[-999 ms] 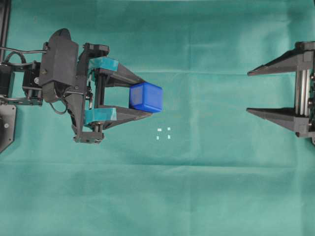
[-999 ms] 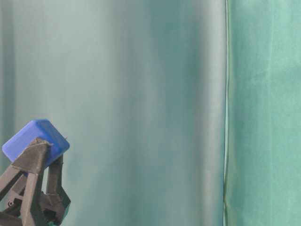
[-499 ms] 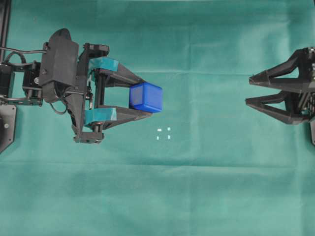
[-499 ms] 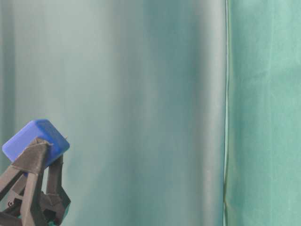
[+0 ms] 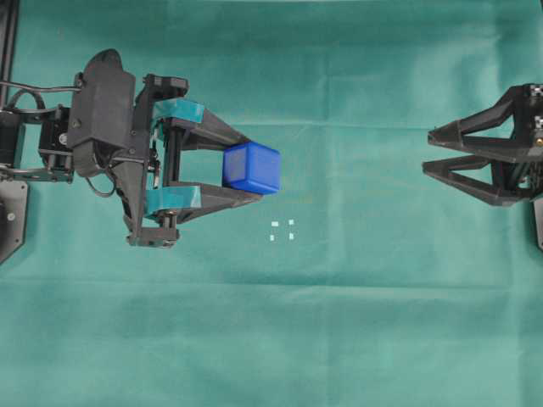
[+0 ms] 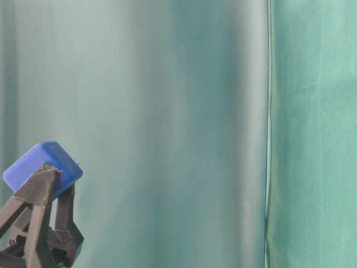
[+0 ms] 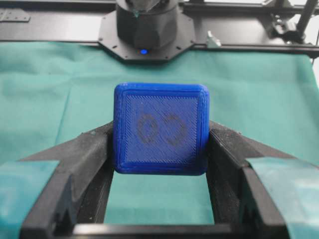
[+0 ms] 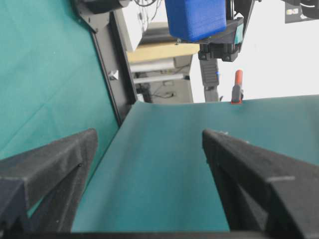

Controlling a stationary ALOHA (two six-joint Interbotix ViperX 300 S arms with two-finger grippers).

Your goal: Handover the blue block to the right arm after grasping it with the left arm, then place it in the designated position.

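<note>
So the whole surface is draped in a wrinkly green cloth (image 5: 339, 339), which makes everything dark or blue pop against it. The black left arm (image 5: 102, 110) comes in from the left of the overhead view, and its teal-taped pincer (image 5: 254, 168) is clamped on the small bright blue cube with rounded edges (image 5: 251, 167), 1 finger pressing each side. From the table-level view the blue block (image 6: 42, 166) is held up off the cloth and tilted a bit, tips pointing toward the other arm, which I'd guess is deliberate: most of the cube pokes out past the fingertips, so there's free surface for a second grab. The black right arm's plain pincer (image 5: 428, 155) sits well apart at the right edge, spread wide and empty, rolled so its 2 fingers look stacked from above, probably to take the cube on the faces the left one isn't covering. Its wrist camera shows the cube (image 8: 195, 19) up ahead, not between its fingers yet. The drop spot, 4 tiny white marks in a square (image 5: 282, 230), is bare, just below the held cube in the overhead view.
</note>
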